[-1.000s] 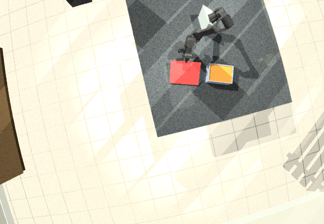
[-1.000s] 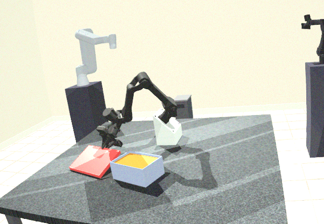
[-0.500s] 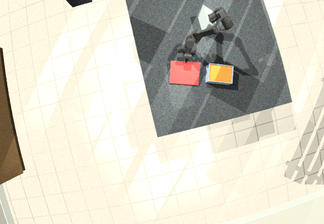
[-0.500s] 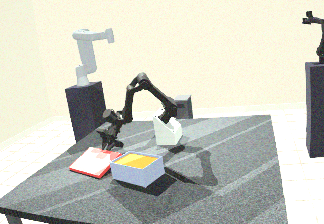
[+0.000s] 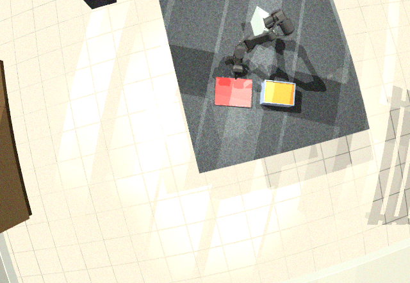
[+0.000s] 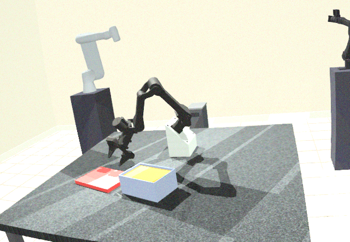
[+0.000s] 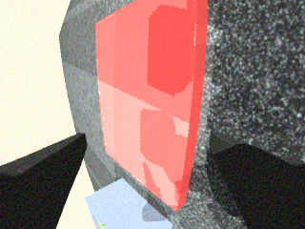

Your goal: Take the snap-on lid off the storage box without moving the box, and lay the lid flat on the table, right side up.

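The red lid (image 5: 233, 98) (image 6: 97, 177) (image 7: 124, 62) lies flat on the dark grey table (image 5: 211, 147) (image 6: 248, 219), its smooth broad face up and its short rim downward. The pale blue storage box (image 5: 262, 99) (image 6: 138, 188) (image 7: 119, 197) stands upright and uncovered beside it, with a narrow gap between them in the top view. Yellow-orange shows inside the box. My gripper (image 5: 236, 77) (image 6: 114, 161) (image 7: 150, 139) is open and empty, just above the lid's edge on the arm-base side. In the wrist view its fingers stand wide apart, with the lid seen beyond them.
The arm's white base block (image 5: 257, 22) (image 6: 178, 147) stands farther back on the table. The forearm reaches from it toward the lid. A pale robot arm (image 6: 94, 61) on a dark pedestal (image 6: 93, 115) stands beyond the table.
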Tool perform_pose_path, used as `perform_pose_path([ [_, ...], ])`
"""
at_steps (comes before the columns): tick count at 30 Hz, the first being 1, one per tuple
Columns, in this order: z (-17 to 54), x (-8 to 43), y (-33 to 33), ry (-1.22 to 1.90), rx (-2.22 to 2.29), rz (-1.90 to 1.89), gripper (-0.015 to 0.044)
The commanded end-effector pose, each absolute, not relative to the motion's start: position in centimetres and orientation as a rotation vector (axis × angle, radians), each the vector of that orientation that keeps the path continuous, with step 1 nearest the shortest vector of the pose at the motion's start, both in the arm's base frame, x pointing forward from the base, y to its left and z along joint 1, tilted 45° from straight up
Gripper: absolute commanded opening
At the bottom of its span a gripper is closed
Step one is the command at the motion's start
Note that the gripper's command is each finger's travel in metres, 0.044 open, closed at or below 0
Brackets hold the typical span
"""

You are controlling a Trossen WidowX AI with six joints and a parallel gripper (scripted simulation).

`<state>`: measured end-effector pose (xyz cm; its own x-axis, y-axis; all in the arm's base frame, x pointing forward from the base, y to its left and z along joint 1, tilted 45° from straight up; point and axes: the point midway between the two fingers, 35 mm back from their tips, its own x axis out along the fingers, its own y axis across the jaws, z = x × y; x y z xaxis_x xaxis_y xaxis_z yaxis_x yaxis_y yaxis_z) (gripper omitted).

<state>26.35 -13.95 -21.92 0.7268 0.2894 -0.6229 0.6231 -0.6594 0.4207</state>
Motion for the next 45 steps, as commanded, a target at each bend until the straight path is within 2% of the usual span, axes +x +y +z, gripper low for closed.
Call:
perform_pose_path([
  [1,-21.7,25.5,-13.6,0.694,2.295,-0.682,0.0440],
  [24,-20.8,21.0,-12.7,0.695,2.294,-0.687,0.0440],
  [45,-18.2,20.1,-15.3,0.695,2.292,-0.689,0.0440],
])
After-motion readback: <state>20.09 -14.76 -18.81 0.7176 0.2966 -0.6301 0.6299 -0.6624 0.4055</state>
